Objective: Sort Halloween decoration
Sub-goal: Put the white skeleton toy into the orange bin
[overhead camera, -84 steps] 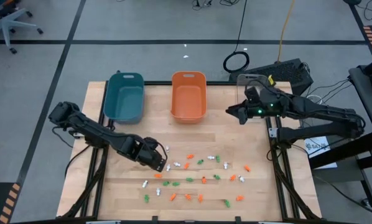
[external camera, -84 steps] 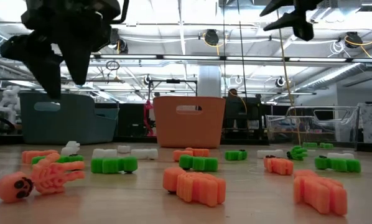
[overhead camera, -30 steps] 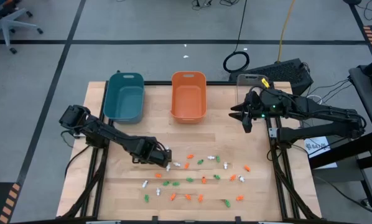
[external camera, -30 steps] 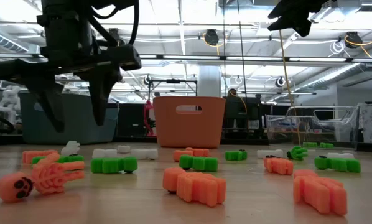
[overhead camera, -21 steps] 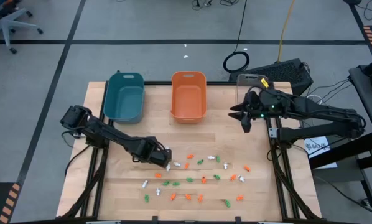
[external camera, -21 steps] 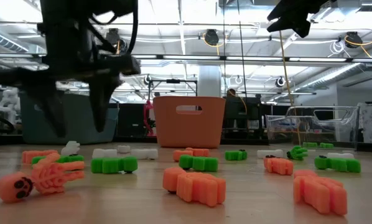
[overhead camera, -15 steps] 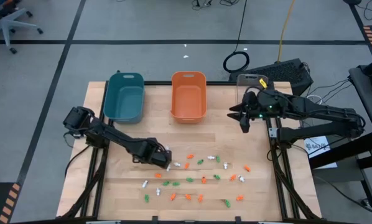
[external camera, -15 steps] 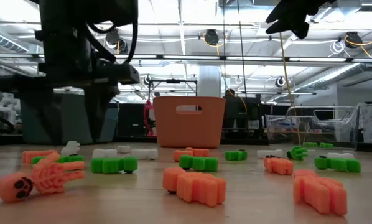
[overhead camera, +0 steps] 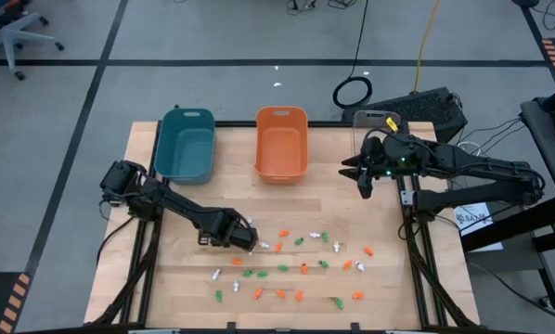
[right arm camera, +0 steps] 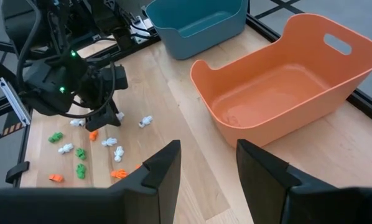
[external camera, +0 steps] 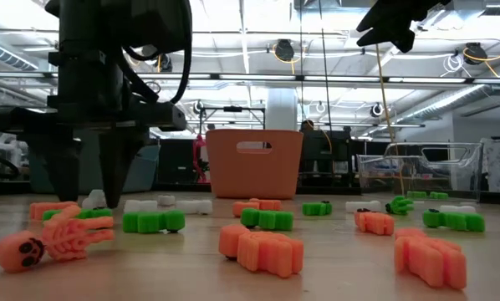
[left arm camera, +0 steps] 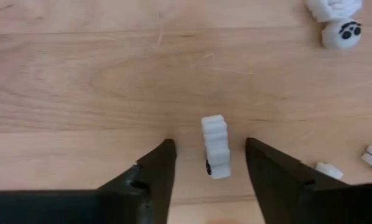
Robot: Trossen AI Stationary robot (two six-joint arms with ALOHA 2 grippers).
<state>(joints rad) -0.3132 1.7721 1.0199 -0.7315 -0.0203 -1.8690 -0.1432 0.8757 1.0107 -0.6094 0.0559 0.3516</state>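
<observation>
Small orange, white and green Halloween trinkets (overhead camera: 301,268) lie scattered on the near half of the wooden table. My left gripper (overhead camera: 251,244) points down at the left end of the scatter, its fingertips almost on the wood. It is open and straddles a white trinket (left arm camera: 215,146), with a gap showing on each side. The low view shows this gripper (external camera: 89,188) low over the table. My right gripper (overhead camera: 363,178) hangs open and holds nothing, high above the far right of the table.
A teal bin (overhead camera: 186,144) and an orange bin (overhead camera: 281,142) stand side by side at the far edge, and a clear bin (overhead camera: 375,119) sits at the far right corner. Another white trinket (left arm camera: 340,25) lies close to the left gripper. Bare wood lies between bins and trinkets.
My left gripper has come down toward the table, over the white trinket, until its fingertips are almost on the wood. Its fingers have drawn closer together but still stand apart. The trinkets have not moved.
</observation>
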